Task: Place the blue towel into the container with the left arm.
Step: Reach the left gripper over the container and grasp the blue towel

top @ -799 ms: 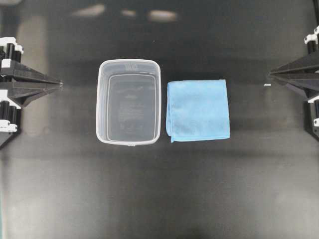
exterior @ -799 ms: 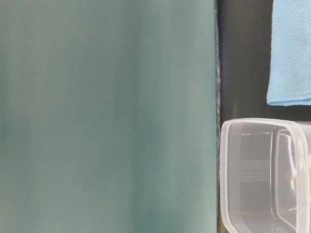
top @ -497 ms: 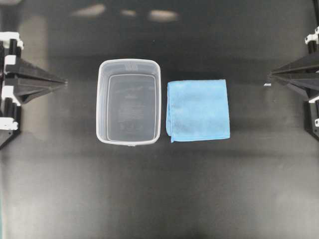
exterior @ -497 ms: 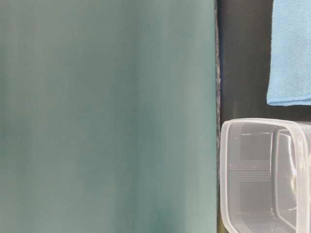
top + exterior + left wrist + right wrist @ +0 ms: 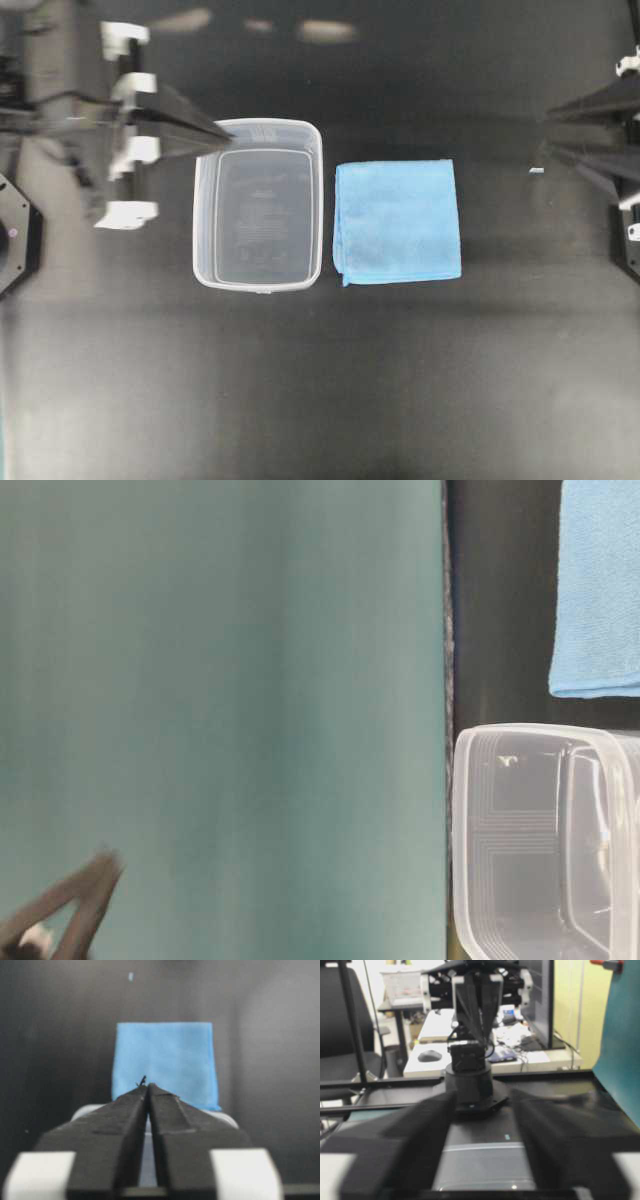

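The blue towel lies flat and folded on the black table, just right of the container, a clear empty tub. The towel also shows in the table-level view and in the left wrist view. My left gripper is shut and empty, its tip over the tub's far left rim, pointing at the towel. In the left wrist view the gripper has its jaws together, with the tub's rim just below. My right gripper is open and empty at the right edge, well apart from the towel.
A small pale fleck lies on the table between the towel and the right gripper. A teal wall fills most of the table-level view, where the blurred left gripper shows at the lower left. The right wrist view shows the other arm's base.
My left arm has swung from the left edge toward the tub and now reaches its far left rim. My right gripper's fingers have spread apart. Towel and tub have not moved.
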